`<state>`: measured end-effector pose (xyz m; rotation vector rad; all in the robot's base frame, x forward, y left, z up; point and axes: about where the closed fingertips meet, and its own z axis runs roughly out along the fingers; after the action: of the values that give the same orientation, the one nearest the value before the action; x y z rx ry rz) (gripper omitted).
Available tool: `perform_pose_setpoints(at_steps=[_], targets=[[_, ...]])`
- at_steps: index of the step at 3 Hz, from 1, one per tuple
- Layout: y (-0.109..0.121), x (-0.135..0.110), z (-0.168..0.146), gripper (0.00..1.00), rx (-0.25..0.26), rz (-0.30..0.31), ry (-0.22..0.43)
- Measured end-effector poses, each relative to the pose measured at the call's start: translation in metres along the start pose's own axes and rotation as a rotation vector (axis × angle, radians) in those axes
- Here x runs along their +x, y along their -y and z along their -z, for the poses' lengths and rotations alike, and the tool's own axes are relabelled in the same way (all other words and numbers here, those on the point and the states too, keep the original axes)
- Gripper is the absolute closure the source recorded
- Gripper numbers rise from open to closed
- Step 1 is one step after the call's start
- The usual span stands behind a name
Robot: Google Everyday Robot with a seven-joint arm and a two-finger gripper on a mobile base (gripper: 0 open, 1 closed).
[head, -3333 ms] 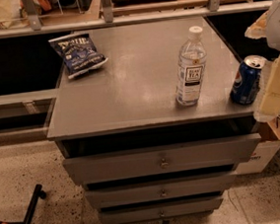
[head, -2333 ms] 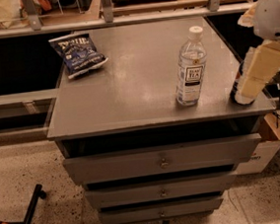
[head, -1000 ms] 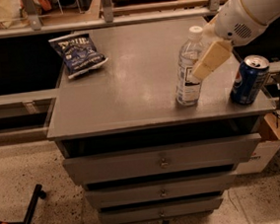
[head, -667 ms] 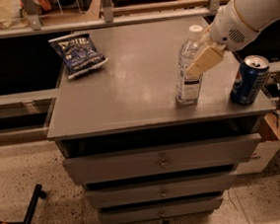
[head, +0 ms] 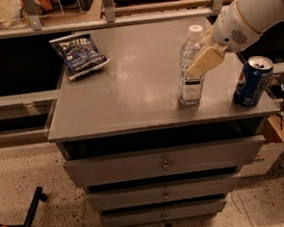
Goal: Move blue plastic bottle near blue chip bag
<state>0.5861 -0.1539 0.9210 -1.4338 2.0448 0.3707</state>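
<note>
Near the front right of the grey metal bench (head: pixel 130 99), the tall clear plastic bottle with a white cap (head: pixel 189 83) stands upright beside a blue soda can (head: pixel 253 80). The robot's beige claw (head: pixel 203 62) sits against the bottle's upper right side; it is nearly shut and closing. The step in hand looks like the grasp, and the next move calls for a firm hold and a carry to the far left corner, where the flat dark-blue crinkly chip bag (head: pixel 79 53) lies.
</note>
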Motion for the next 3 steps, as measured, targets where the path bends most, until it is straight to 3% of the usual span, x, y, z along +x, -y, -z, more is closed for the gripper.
perform_pose_setpoints(at_steps=[1,2,3], targets=[[-0.001,-0.001,-0.002,1.0,-0.003,0.002,0.0],[0.002,-0.019,-0.009,1.0,-0.014,0.049,0.019],[0.018,-0.05,-0.027,1.0,-0.018,0.102,0.044]])
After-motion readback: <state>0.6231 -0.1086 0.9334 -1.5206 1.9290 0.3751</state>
